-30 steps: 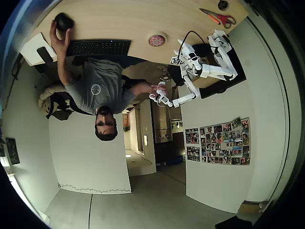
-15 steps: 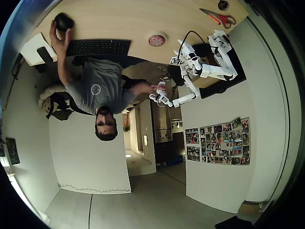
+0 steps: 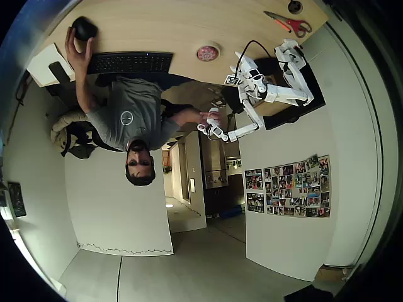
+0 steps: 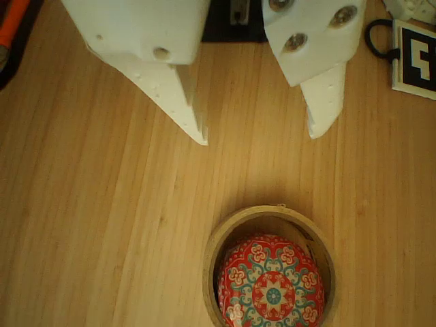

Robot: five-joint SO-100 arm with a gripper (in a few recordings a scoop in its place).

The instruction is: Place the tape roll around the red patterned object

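Observation:
In the wrist view the tape roll (image 4: 266,212) lies flat on the wooden table as a tan ring. The red patterned object (image 4: 272,286) sits inside its hole, a little toward the lower right. My gripper (image 4: 259,136) is open, its two white fingers (image 4: 180,95) spread above bare wood a short way back from the ring, holding nothing. In the overhead view the tape roll (image 3: 208,52) with the red object inside lies near the table's edge, just left of my white gripper (image 3: 239,63).
Red-handled scissors (image 3: 289,24) lie at the table's far right. A black keyboard (image 3: 129,63) and a mouse (image 3: 83,28) under a person's hand are on the left. A black-and-white marker tag (image 4: 414,58) lies right of my fingers.

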